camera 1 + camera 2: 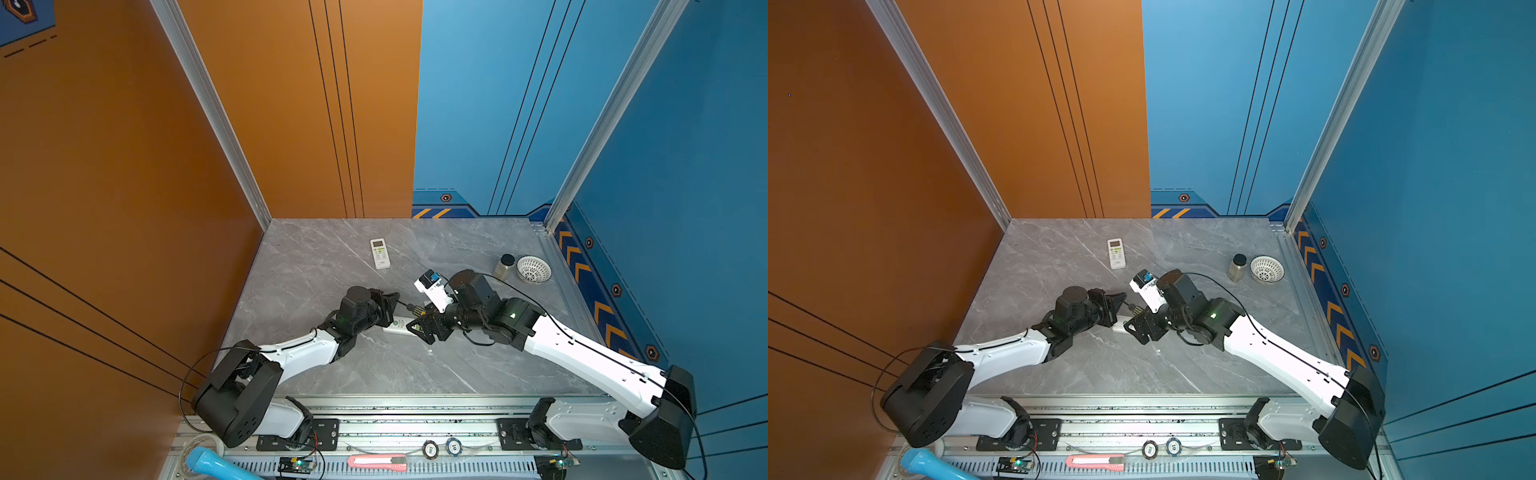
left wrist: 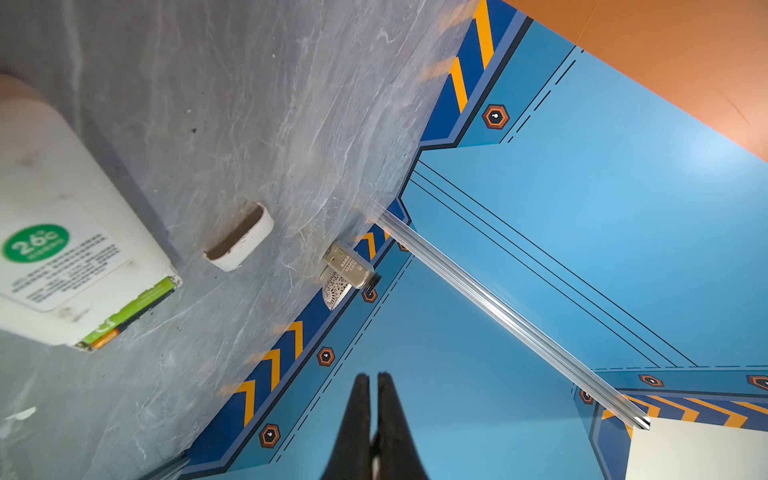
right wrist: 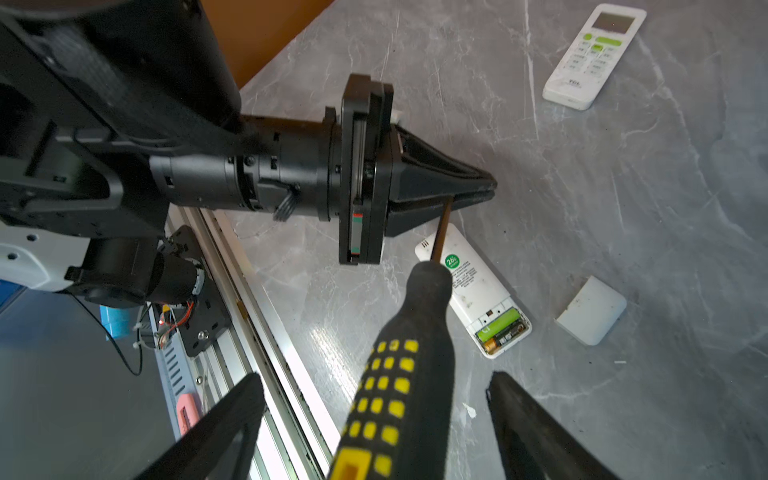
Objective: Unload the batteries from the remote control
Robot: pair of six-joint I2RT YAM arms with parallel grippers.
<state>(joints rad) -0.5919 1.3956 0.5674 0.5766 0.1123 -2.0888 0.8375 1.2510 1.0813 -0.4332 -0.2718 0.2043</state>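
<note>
The white remote control (image 3: 473, 286) lies face down with its compartment uncovered. Two batteries sit inside it, a lime green one (image 3: 500, 323) and a black one with a gold end (image 3: 505, 337). From the left wrist view the same remote control (image 2: 62, 232) shows a green battery (image 2: 137, 303) at its edge. My left gripper (image 3: 492, 189) is shut on the thin shaft of a black-and-yellow screwdriver (image 3: 409, 365), just above the remote. My right gripper (image 3: 374, 377) is open, one finger on each side of the screwdriver's handle with a gap on both sides. In both top views the two grippers (image 1: 395, 297) (image 1: 1121, 297) meet over the remote (image 1: 397, 324).
The loose white battery cover (image 3: 590, 309) lies beside the remote. A second white remote (image 1: 380, 252) lies face up farther back. A small jar (image 1: 505, 266) and a white perforated bowl (image 1: 534, 269) stand at the back right. A metal rail (image 1: 415, 419) runs along the table's front edge.
</note>
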